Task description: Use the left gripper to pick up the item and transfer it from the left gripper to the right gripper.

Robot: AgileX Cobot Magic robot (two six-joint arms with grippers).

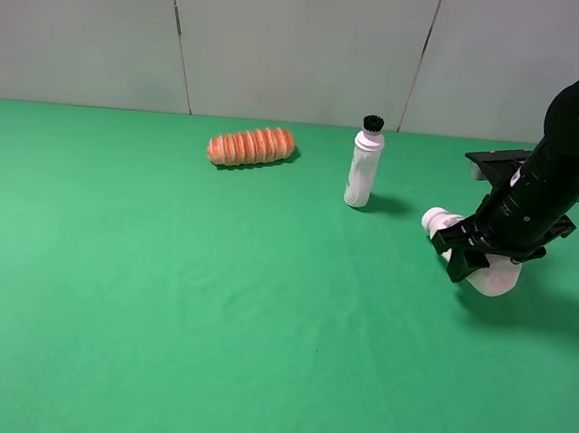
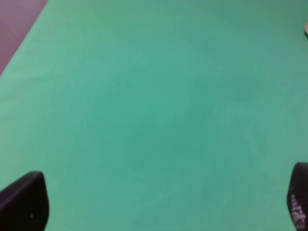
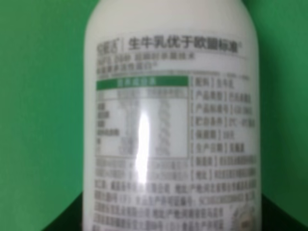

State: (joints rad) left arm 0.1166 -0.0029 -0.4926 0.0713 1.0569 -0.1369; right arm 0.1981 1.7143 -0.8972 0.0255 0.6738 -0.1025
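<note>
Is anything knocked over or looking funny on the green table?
One thing: the wide white bottle is tipped on its side, not standing, with the right gripper clamped on it. The slim bottle stands upright, and the orange roll just lies there. Nothing looks spilled or broken.

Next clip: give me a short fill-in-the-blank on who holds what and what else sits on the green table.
1. The wide white bottle is held by the ____ gripper.
2. The left gripper's fingers stand ____, with nothing between them.
3. The slim white bottle standing upright has a ____ cap.
4. The ribbed roll lying near the back wall is ____ in colour.

Missing words: right; open; black; orange
</note>
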